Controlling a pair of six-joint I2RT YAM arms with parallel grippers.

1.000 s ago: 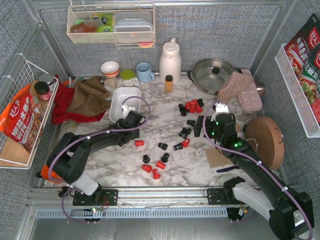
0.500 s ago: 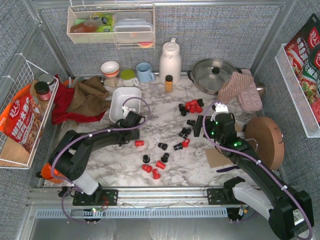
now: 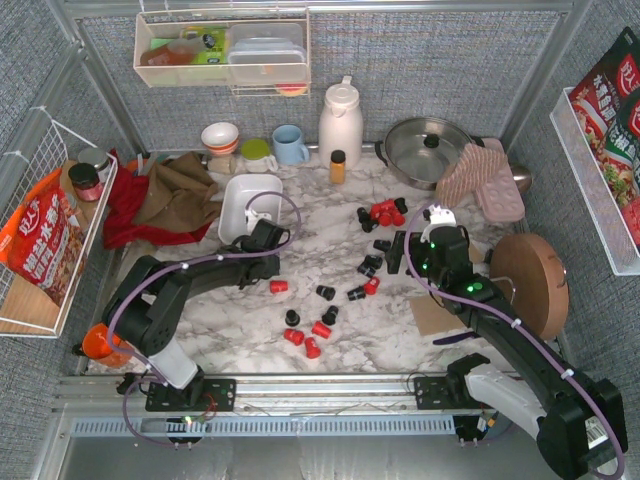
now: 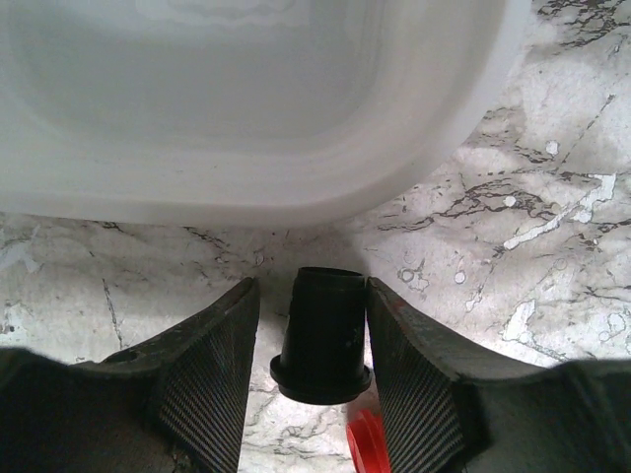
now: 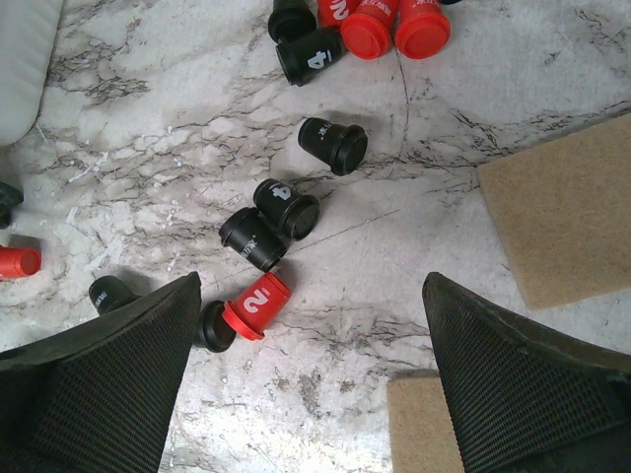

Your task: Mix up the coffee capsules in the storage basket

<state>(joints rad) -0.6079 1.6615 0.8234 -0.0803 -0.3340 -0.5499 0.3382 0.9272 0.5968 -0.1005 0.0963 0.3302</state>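
Note:
The white storage basket (image 3: 232,200) sits at the back left of the marble table, and no capsules show inside it. My left gripper (image 3: 262,233) is at its near edge, part open around a black coffee capsule (image 4: 323,335) just short of the basket's wall (image 4: 246,168). A red capsule (image 4: 367,445) lies below it. Red and black capsules lie scattered mid-table (image 3: 320,292), with a cluster further back (image 3: 385,211). My right gripper (image 3: 400,250) is open wide over several of them, among them a red one marked 2 (image 5: 254,304) and black ones (image 5: 286,207).
An amber bottle (image 3: 337,166), white jug (image 3: 340,122), blue mug (image 3: 290,145) and pot (image 3: 430,150) line the back. Red and brown cloths (image 3: 160,195) lie left of the basket. A round wooden board (image 3: 530,280) and cork pads (image 5: 562,217) are at the right.
My left gripper has come down slightly around the black capsule. The right arm has not visibly moved.

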